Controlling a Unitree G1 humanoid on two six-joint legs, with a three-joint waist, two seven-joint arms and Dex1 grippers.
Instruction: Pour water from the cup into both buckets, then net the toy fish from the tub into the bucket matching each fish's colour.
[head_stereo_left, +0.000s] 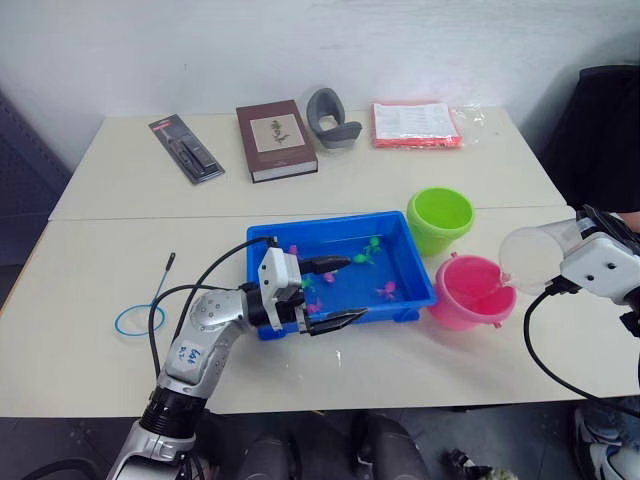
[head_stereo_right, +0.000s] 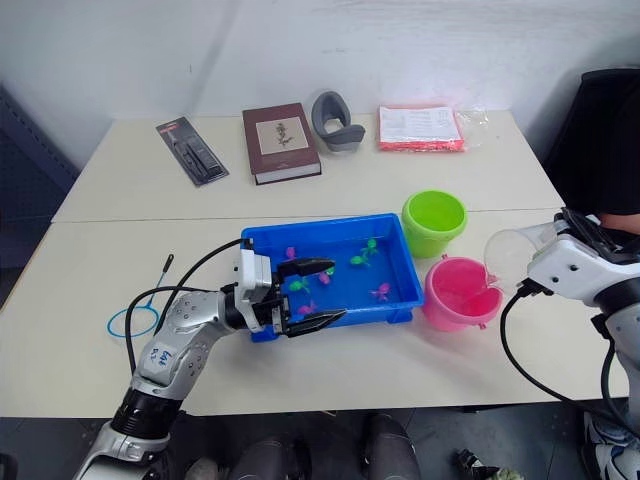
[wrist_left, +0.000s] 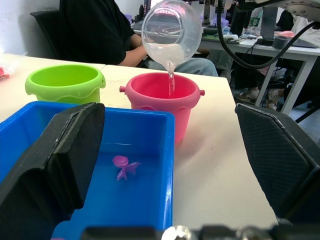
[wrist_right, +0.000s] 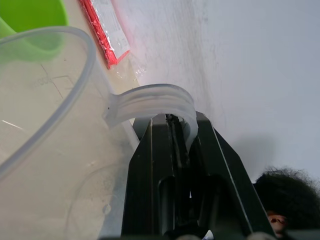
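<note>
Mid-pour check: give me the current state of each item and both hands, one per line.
cup: tilted, water streaming into the pink bucket
pink bucket: upright, receiving water
green bucket: upright
tub: on the table, fish inside
net: flat on the table, untouched
right hand: shut on the cup's handle
left hand: open over the tub

person (wrist_left: 100, 30) cut off at frame top | tub (wrist_left: 150, 150) partly behind left gripper's fingers (wrist_left: 65, 155)

head stereo pair looking down, wrist cameras close, sharing green bucket (wrist_left: 161, 97)
</note>
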